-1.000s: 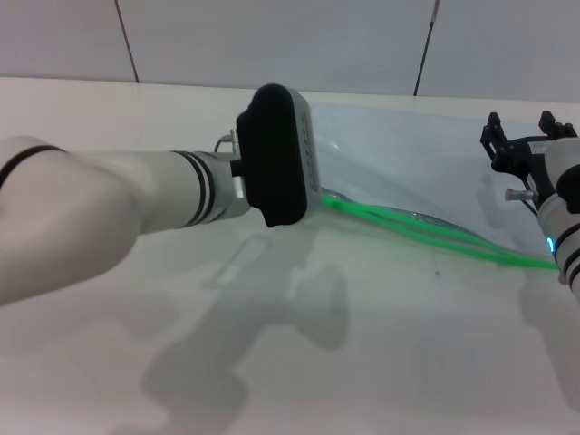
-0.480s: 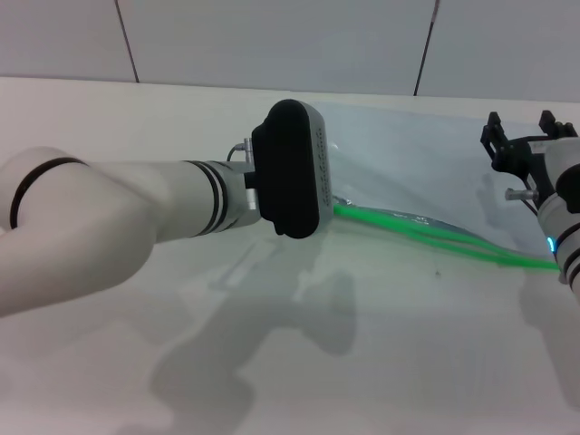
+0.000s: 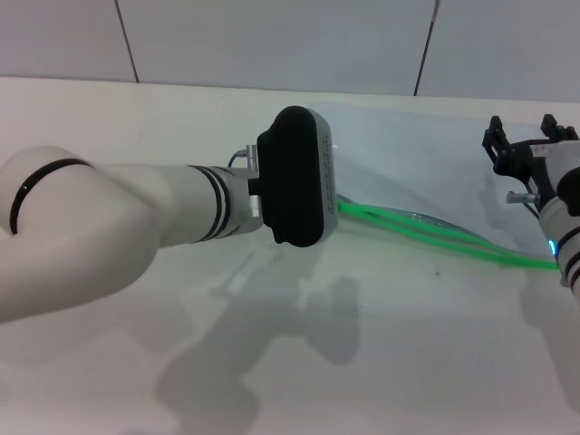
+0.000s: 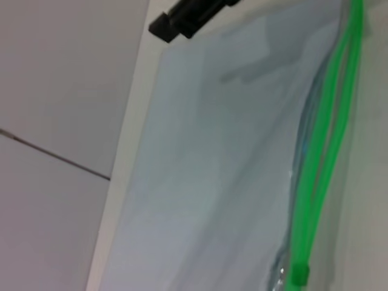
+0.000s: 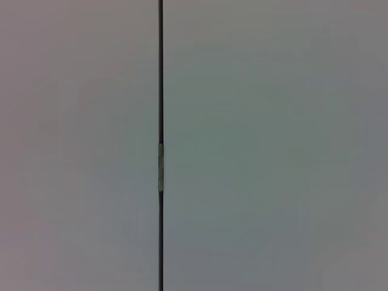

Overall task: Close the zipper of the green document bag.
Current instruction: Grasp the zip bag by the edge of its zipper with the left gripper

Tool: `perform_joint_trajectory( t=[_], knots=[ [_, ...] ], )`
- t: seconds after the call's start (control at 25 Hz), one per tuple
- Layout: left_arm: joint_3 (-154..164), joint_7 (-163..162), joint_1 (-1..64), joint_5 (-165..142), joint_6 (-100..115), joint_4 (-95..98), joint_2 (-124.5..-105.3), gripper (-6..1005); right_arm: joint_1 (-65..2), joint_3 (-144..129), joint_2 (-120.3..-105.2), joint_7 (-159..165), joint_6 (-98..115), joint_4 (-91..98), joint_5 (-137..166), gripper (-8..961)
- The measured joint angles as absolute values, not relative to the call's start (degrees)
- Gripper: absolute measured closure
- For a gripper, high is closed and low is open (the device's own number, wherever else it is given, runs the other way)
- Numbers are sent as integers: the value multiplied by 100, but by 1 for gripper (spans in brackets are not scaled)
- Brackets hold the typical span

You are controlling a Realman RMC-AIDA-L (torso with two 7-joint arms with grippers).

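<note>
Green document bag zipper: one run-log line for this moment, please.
left gripper: over green document bag | zipper: open | slider: untouched | right gripper: at bag's right end

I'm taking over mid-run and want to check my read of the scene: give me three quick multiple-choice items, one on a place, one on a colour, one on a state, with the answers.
1. Where is the left gripper?
A. Over the left end of the green document bag
B. Parked off the table
C. Beside the right gripper

2. What colour is the zipper?
A. Red
B. Bright green
C. Black

3. What state is the zipper in along the stretch in view?
A. Fully closed into one line
B. Open, its two tracks apart
C. Torn off the bag

Answers:
1 A: the head view shows the left arm's wrist over the bag's left end, far from the right gripper at the right edge.
2 B: both head and left wrist views show a bright green strip.
3 B: two separate green tracks run side by side, spreading past the small slider.
</note>
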State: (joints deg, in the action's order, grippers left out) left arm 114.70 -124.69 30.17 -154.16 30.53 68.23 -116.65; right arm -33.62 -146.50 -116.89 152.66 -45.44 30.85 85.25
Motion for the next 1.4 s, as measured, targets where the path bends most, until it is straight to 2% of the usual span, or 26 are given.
perform_joint_trajectory(
  t=[0.72, 1.4],
  knots=[
    [11451, -12486, 3138, -15798, 2874, 6473, -11659, 380, -3402, -14651, -11681, 15270, -4464, 3085, 8525, 230],
    [11796, -12522, 3546, -15805, 2138, 5813, -11692, 382, -3444, -14650, -11680, 15346, -4465, 3085, 8525, 230]
  ],
)
